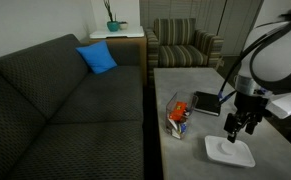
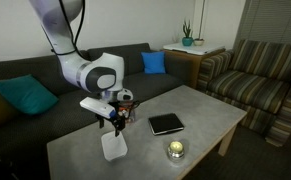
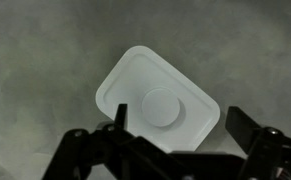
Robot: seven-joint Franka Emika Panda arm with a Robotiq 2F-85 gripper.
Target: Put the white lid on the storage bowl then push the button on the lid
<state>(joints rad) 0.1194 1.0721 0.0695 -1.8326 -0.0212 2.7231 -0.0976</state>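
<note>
The white lid (image 3: pixel 157 98) lies flat on the grey table, with its round raised button (image 3: pixel 163 108) at its centre. It also shows in both exterior views (image 1: pixel 229 151) (image 2: pixel 113 148). My gripper (image 3: pixel 180 128) hangs open well above the lid, holding nothing; it shows in both exterior views (image 1: pixel 239 128) (image 2: pixel 112 126). The storage bowl (image 1: pixel 177 113), clear with orange, red and blue contents, stands on the table a little away from the lid, and is partly hidden behind the arm in an exterior view (image 2: pixel 125 105).
A black flat book (image 1: pixel 206 103) (image 2: pixel 166 123) lies on the table beyond the bowl. A small round silvery tin (image 2: pixel 175 149) stands near the table's edge. A dark sofa (image 1: pixel 55 100) borders the table; an armchair (image 1: pixel 185 45) stands behind.
</note>
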